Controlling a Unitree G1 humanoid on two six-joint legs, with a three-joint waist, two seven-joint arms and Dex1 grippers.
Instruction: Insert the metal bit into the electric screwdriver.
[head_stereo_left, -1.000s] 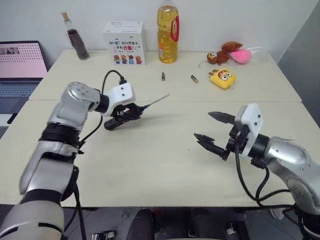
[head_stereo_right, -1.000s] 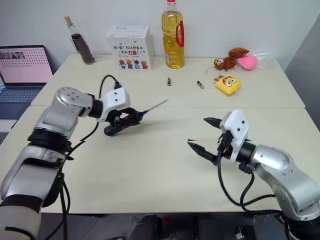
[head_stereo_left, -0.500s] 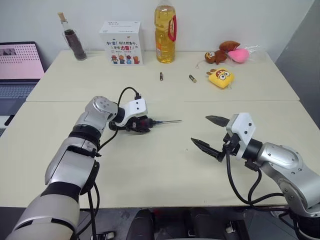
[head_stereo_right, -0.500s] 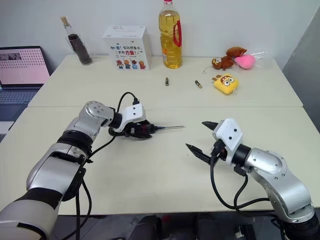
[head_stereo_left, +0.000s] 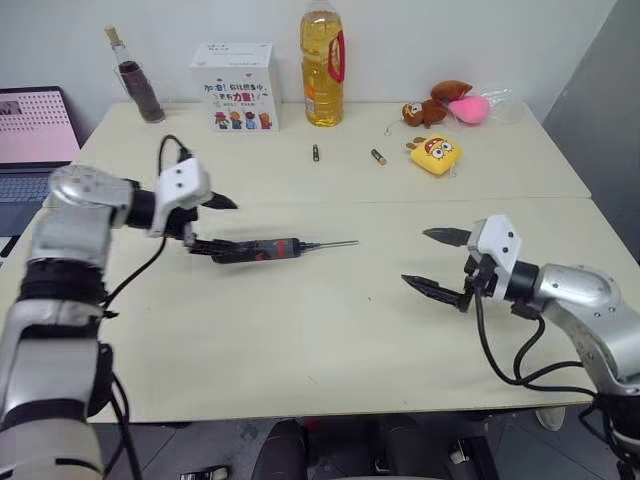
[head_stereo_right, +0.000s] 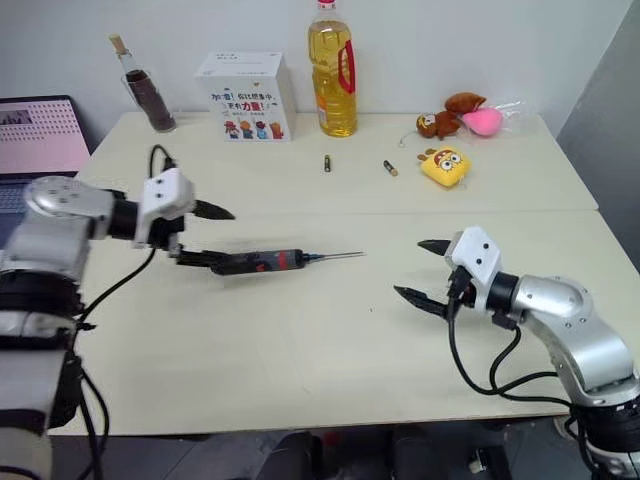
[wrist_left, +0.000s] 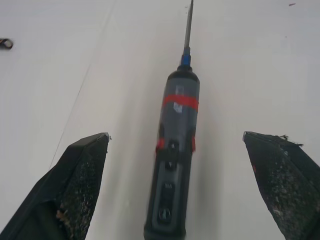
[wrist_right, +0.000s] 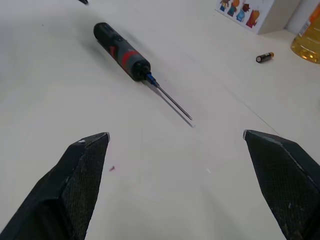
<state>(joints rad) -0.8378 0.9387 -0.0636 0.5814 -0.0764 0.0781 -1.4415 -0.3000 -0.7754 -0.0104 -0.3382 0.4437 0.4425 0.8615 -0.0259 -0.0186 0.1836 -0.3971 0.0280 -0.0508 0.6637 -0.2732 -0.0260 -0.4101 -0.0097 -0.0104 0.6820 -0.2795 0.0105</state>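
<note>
left claw (head_stereo_left: 212, 222) just let go, now wide open, pulled back | screwdriver (head_stereo_left: 255, 250) flat on desk (head_stereo_left: 330, 330), bit (head_stereo_left: 332, 244) seated in chuck | right claw (head_stereo_left: 436, 262) open, empty, well apart | insertion looks done

A pale cream table (head_stereo_left: 300, 340) with a seam running across its middle carries everything. Near the centre lies the electric screwdriver (head_stereo_left: 255, 250), flat on its side, with the metal bit (head_stereo_left: 333, 244) sticking out of its tip. Further back lie two small batteries (head_stereo_left: 316, 152), near each other. Along the far edge stand a small glass bottle (head_stereo_left: 128, 78), a white box (head_stereo_left: 236, 86) and a bottle of oil (head_stereo_left: 322, 70). At the far right rest a yellow plush toy (head_stereo_left: 435, 156), a brown plush toy (head_stereo_left: 428, 106) and a pink sponge (head_stereo_left: 470, 108).
</note>
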